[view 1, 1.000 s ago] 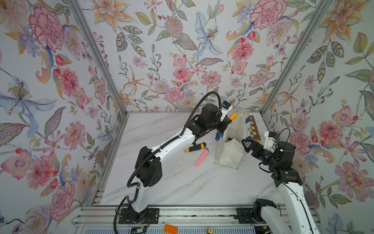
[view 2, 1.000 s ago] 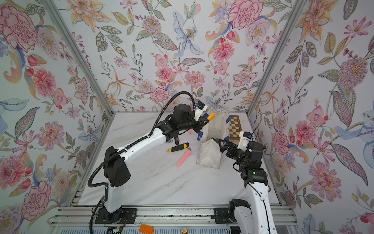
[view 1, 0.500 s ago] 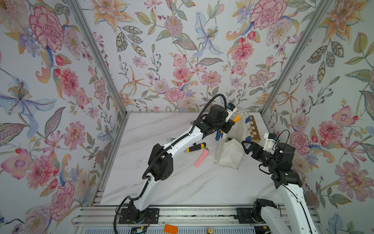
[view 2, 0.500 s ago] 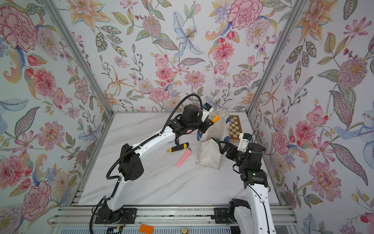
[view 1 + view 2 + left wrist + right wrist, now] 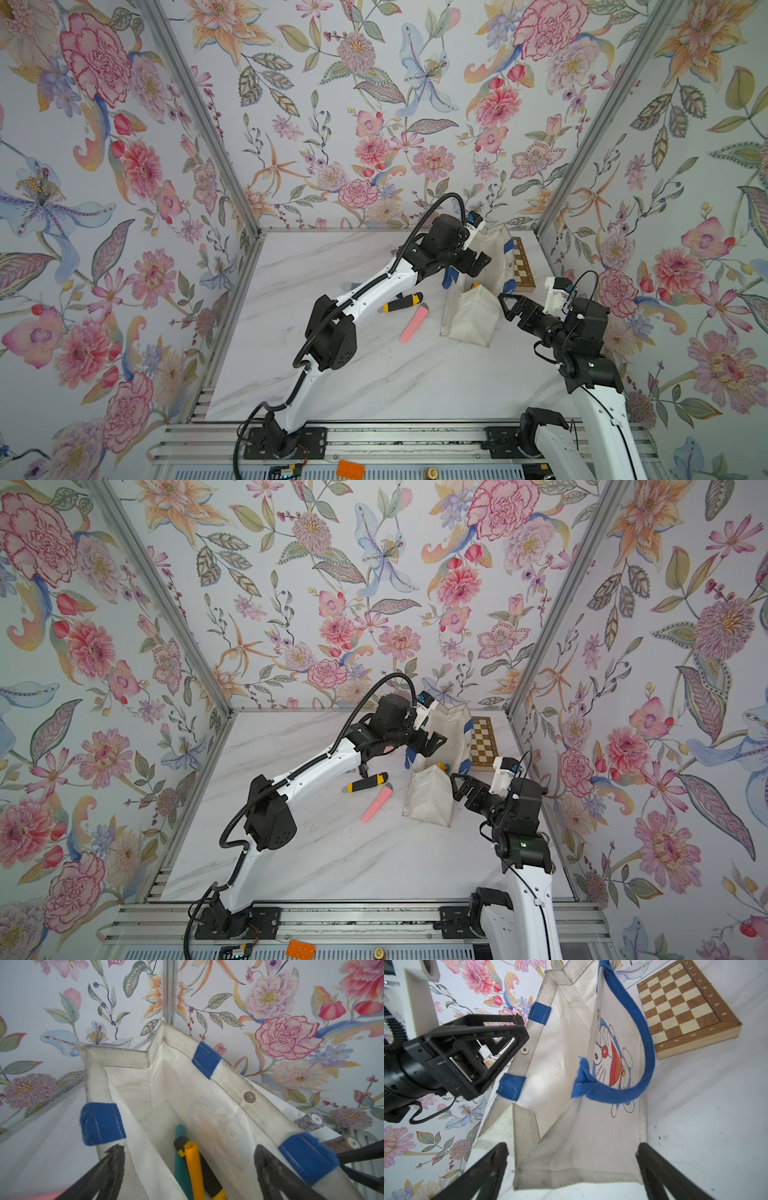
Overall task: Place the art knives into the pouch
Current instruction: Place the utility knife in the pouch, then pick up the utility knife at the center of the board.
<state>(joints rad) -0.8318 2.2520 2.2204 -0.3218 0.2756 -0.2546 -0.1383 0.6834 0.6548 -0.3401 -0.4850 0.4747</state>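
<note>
My left gripper (image 5: 188, 1148) and right gripper (image 5: 572, 1145) gape; between the left jaws, a white blue-strapped canvas pouch (image 5: 124, 1059) holds three knives (image 5: 180, 1136), one a slim orange art knife (image 5: 194, 1169).

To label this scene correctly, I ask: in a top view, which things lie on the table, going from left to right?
The yellow-black knife → pouch → chessboard. The pink cutter overlaps the knife, so it is left out.
</note>
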